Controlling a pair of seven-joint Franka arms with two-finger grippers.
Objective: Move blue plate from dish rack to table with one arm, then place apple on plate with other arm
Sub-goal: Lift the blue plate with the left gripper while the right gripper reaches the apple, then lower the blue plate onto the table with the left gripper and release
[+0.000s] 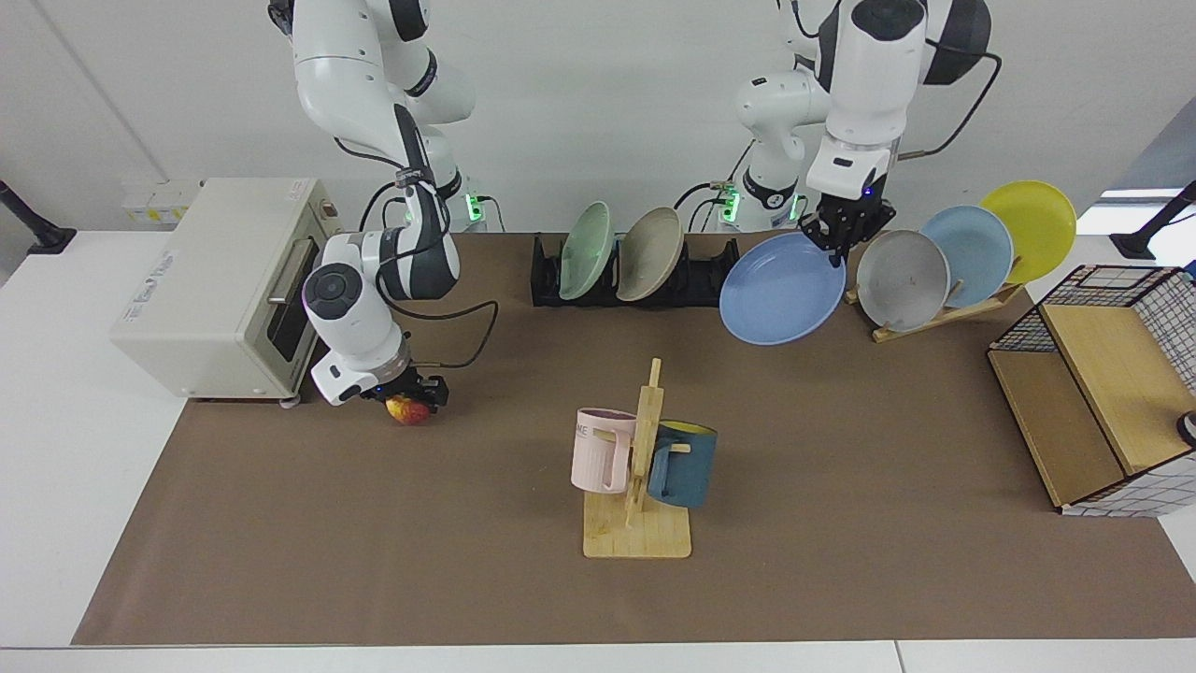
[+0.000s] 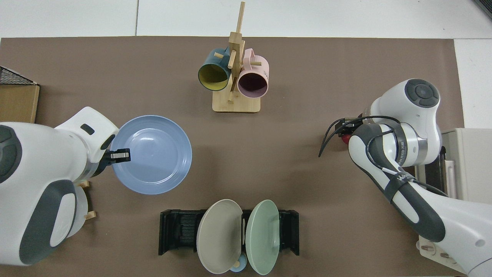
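Right gripper (image 1: 407, 400): low over the apple (image 1: 408, 409) on the table (image 1: 374, 561); jaw state cannot be told; top view nearly hides the apple. Left gripper (image 1: 834, 250): pinches the blue plate (image 1: 780, 290) rim, plate airborne beside the dish rack (image 1: 696, 280); top view shows it near level.

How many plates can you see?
6. The round periwinkle-blue plate hangs from the left gripper. A green plate and a beige plate stand in the black slotted dish rack. Grey, sky-blue and yellow plates lean on the wooden stand.
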